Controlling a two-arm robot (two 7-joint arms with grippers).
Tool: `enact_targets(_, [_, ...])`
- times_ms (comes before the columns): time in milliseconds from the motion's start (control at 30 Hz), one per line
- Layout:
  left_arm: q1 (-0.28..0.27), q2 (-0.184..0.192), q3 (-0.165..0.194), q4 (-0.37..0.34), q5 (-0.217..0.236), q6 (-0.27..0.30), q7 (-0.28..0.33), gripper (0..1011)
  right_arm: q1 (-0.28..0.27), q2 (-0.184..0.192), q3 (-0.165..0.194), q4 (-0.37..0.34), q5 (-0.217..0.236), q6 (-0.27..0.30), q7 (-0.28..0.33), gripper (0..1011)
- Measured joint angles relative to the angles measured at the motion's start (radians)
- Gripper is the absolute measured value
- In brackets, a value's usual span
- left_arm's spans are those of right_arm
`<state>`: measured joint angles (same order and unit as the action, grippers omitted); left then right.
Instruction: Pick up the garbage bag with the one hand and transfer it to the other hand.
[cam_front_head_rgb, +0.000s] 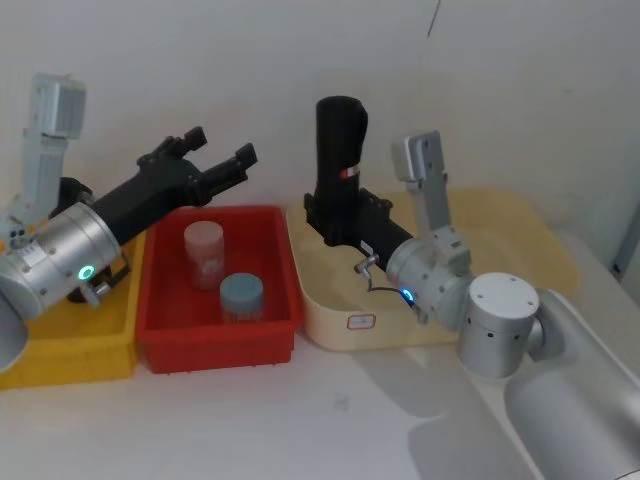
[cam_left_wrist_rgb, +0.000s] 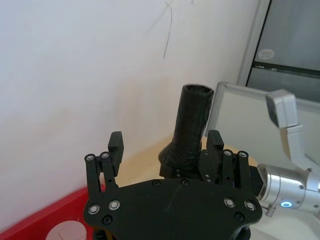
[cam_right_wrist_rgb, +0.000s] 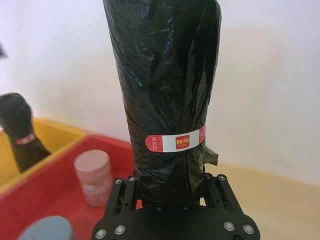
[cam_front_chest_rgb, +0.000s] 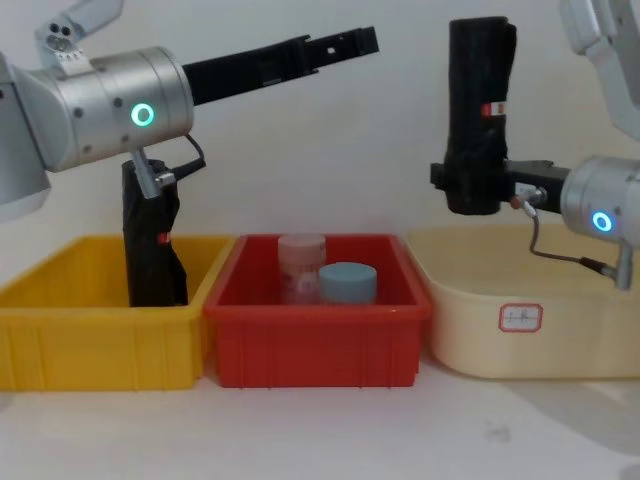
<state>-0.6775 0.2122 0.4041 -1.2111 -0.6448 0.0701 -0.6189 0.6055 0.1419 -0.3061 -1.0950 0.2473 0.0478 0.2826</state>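
The garbage bag (cam_front_head_rgb: 338, 150), a tall black roll with a red-and-white label band, stands upright in the air above the cream bin (cam_front_head_rgb: 330, 318). My right gripper (cam_front_head_rgb: 336, 224), on the blue-ringed arm, is shut around its lower end; the right wrist view shows the bag (cam_right_wrist_rgb: 165, 75) rising from between the fingers (cam_right_wrist_rgb: 127, 192). My left gripper (cam_front_head_rgb: 222, 148), on the green-ringed arm, hangs open and empty over the back of the red bin (cam_front_head_rgb: 220, 345), a short gap to the left of the bag. In the left wrist view the bag (cam_left_wrist_rgb: 192, 122) stands beyond the open gripper (cam_left_wrist_rgb: 165, 142).
A yellow bin (cam_front_chest_rgb: 90, 340) at the left holds a slimmer black roll (cam_front_chest_rgb: 150, 250). A pink jar (cam_front_head_rgb: 204, 250) and a blue-lidded jar (cam_front_head_rgb: 242, 295) stand in the red bin. A white wall rises close behind the bins.
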Motion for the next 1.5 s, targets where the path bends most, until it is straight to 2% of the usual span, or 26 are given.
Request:
enact_targets(133, [0.021,0.011,-0.011,-0.036,-0.005,-0.001,0.017,1001,0.000,0.010,0.008,0.007,-0.012,0.013,-0.016,556])
enact_targets(400, [0.081,0.041,-0.031,-0.124,0.002,0.008,0.110,1001,-0.002,0.031,0.021,0.016,-0.038,0.039,-0.048,555])
enact_targets(500, [0.092,0.045,-0.033,-0.136,0.007,0.013,0.129,1002,-0.003,0.035,0.024,0.016,-0.042,0.043,-0.053,555])
enact_targets(633, [0.120,0.054,-0.038,-0.165,0.025,0.041,0.206,1001,-0.009,0.046,0.031,0.012,-0.054,0.058,-0.063,556])
enact_targets(767, [0.133,0.055,-0.040,-0.173,0.038,0.067,0.257,1002,-0.011,0.051,0.034,0.009,-0.059,0.064,-0.068,556])
enact_targets(1067, [0.145,0.046,-0.042,-0.156,0.071,0.139,0.371,1002,-0.015,0.059,0.039,0.004,-0.067,0.073,-0.075,815])
enact_targets(1100, [0.145,0.045,-0.042,-0.153,0.073,0.143,0.378,1002,-0.015,0.059,0.039,0.004,-0.068,0.074,-0.076,828])
enact_targets(1167, [0.146,0.044,-0.042,-0.149,0.078,0.151,0.391,1001,-0.015,0.060,0.040,0.003,-0.069,0.075,-0.076,917])
enact_targets(1300, [0.146,0.039,-0.042,-0.137,0.088,0.170,0.421,1002,-0.016,0.062,0.041,0.002,-0.071,0.077,-0.077,1001])
enact_targets(1500, [0.147,0.036,-0.042,-0.128,0.096,0.186,0.446,1001,-0.016,0.063,0.042,0.001,-0.072,0.079,-0.079,999])
